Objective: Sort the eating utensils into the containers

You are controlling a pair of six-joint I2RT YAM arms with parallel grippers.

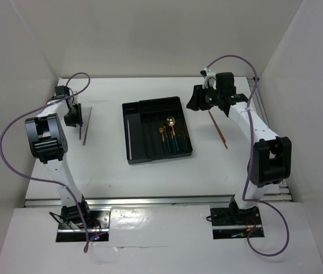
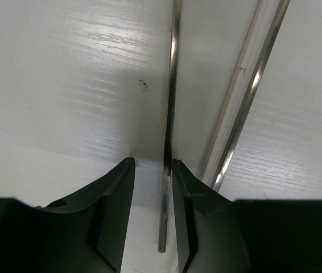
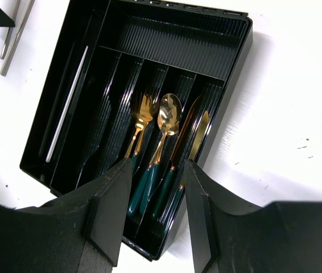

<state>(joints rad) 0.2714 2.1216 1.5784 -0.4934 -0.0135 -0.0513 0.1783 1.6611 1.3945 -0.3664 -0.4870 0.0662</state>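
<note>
Two robot arms sorting cutlery; the left one is poised around a single chopstick.

At far left the left gripper (image 2: 152,165) sits low over the table (image 1: 110,171), jaws apart, straddling one silver chopstick (image 2: 171,102) near its end, not yet pinching it; a second silver chopstick (image 2: 251,85) lies just outside one finger; in the middle, the black tray (image 1: 158,105) holds a fork (image 3: 141,116), spoon (image 3: 168,111) and knife (image 3: 201,133) in its narrow slots; the right gripper (image 3: 158,165) hangs open and empty by that tray's right edge; copper chopsticks (image 1: 217,128) lie on the table to the tray's right. Likely trouble: closing could knock the neighbouring chopstick and roll it away; a thin round stick pinched near its end may swivel, droop or slip out on the way to the tray.
</note>
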